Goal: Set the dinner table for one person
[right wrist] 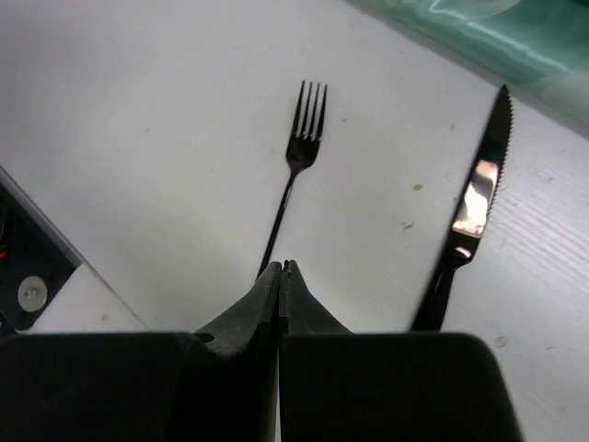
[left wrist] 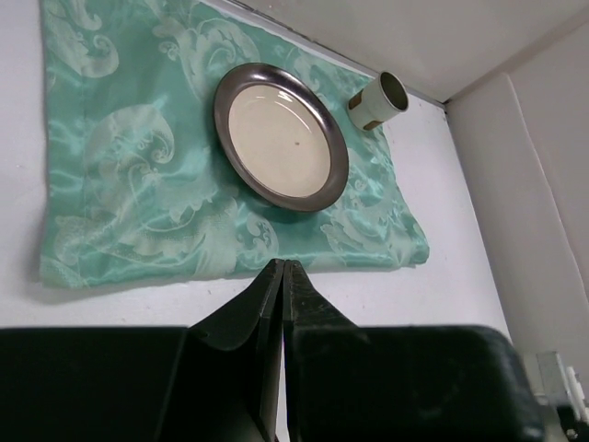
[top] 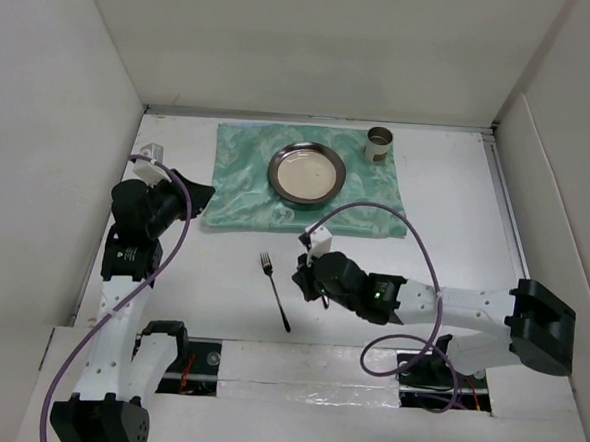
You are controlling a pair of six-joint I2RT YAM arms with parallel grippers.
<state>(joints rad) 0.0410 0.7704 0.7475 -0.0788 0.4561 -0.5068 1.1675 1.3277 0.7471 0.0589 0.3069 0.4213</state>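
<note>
The white dinner table (top: 220, 297) carries a shiny green mat (top: 248, 173) at the back. A round metal-rimmed plate (top: 307, 172) lies on the mat, and a small cup (top: 380, 143) stands at the mat's back right corner. A black fork (top: 275, 291) lies on the bare table, tines away from me. In the right wrist view the fork (right wrist: 293, 184) lies left of a black knife (right wrist: 469, 207); in the top view the right arm hides the knife. My right gripper (top: 299, 278) is shut and empty, just right of the fork. My left gripper (top: 208, 198) is shut and empty at the mat's left front corner.
White walls enclose the table on the left, back and right. In the left wrist view the mat (left wrist: 138, 166), plate (left wrist: 281, 135) and cup (left wrist: 379, 99) lie ahead of the shut left gripper (left wrist: 282, 265). A purple cable (top: 415, 228) loops above the right arm.
</note>
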